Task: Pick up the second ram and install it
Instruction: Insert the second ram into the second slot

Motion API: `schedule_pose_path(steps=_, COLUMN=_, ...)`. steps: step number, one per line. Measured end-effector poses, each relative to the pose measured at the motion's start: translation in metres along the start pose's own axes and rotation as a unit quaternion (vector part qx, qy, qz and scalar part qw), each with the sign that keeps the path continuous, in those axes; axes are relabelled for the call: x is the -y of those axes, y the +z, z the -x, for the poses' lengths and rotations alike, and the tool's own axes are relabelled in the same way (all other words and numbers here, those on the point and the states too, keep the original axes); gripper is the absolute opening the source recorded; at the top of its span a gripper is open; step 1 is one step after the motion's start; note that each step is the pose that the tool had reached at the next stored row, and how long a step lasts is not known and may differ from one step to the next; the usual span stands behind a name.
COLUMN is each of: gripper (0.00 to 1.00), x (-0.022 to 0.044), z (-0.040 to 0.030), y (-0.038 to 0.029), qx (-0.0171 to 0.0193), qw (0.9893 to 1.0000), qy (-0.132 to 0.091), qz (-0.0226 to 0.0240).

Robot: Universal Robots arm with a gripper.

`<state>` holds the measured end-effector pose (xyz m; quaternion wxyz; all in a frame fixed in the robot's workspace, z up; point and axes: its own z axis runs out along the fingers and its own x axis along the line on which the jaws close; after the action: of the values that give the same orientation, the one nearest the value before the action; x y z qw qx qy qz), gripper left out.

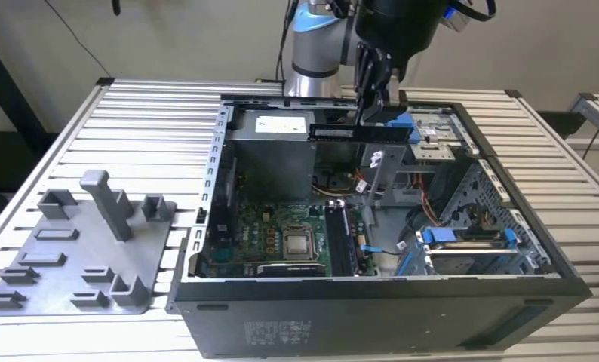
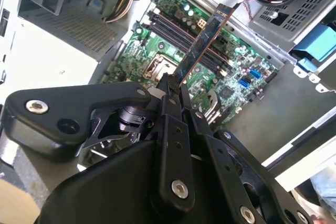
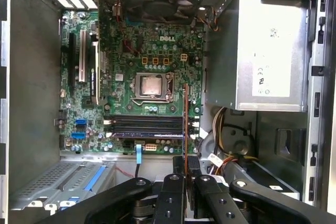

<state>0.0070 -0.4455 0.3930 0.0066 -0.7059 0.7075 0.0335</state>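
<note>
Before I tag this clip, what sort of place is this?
Likely a robot workbench for computer assembly: an open computer case lies on a slatted table, a grey tray beside it, and the pincer holds a memory stick over the motherboard.

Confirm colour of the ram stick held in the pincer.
The second ram is dark, nearly black, with a bluish label face; clearest in the second wrist view.
</note>
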Motion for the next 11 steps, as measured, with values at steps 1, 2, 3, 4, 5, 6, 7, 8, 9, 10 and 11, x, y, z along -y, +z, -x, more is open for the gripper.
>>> schedule_pose_path(steps=1, gripper=0.14, x=-0.0001, z=-0.0003, y=0.0, qx=0.0001, qw=1.0, qy=0.003, qz=-0.0002)
schedule_pose_path(steps=2, gripper=0.14, x=-0.0002, z=-0.0006, y=0.0001, qx=0.0002, qw=1.0, qy=0.005, qz=-0.0003)
schedule_pose_path(steps=3, gripper=0.14, x=-0.0002, z=-0.0008, y=0.0001, qx=0.0003, qw=1.0, qy=0.008, qz=-0.0004)
schedule_pose_path(steps=4, gripper=0.14, x=-0.0003, z=-0.001, y=0.0002, qx=0.0004, qw=0.9999, qy=0.011, qz=-0.0006)
schedule_pose_path(steps=5, gripper=0.14, x=-0.0003, z=-0.0013, y=0.0002, qx=0.0005, qw=0.9999, qy=0.013, qz=-0.0007)
schedule_pose_path(steps=6, gripper=0.14, x=-0.0003, z=-0.0016, y=0.0002, qx=0.0006, qw=0.9999, qy=0.016, qz=-0.0009)
schedule_pose_path(steps=7, gripper=0.14, x=-0.0004, z=-0.0018, y=0.0002, qx=0.0006, qw=0.9998, qy=0.018, qz=-0.001)
schedule_pose_path(steps=8, gripper=0.14, x=-0.0004, z=-0.0017, y=0.0002, qx=0.0006, qw=0.9998, qy=0.019, qz=-0.001)
schedule_pose_path(steps=9, gripper=0.14, x=-0.0003, z=-0.0018, y=0.0002, qx=0.0007, qw=0.9998, qy=0.019, qz=-0.0011)
schedule_pose_path(steps=10, gripper=0.14, x=-0.0003, z=-0.0018, y=0.0002, qx=0.0007, qw=0.9998, qy=0.019, qz=-0.0011)
schedule_pose_path(steps=11, gripper=0.14, x=-0.0003, z=-0.0018, y=0.0003, qx=0.0007, qw=0.9998, qy=0.019, qz=-0.0011)
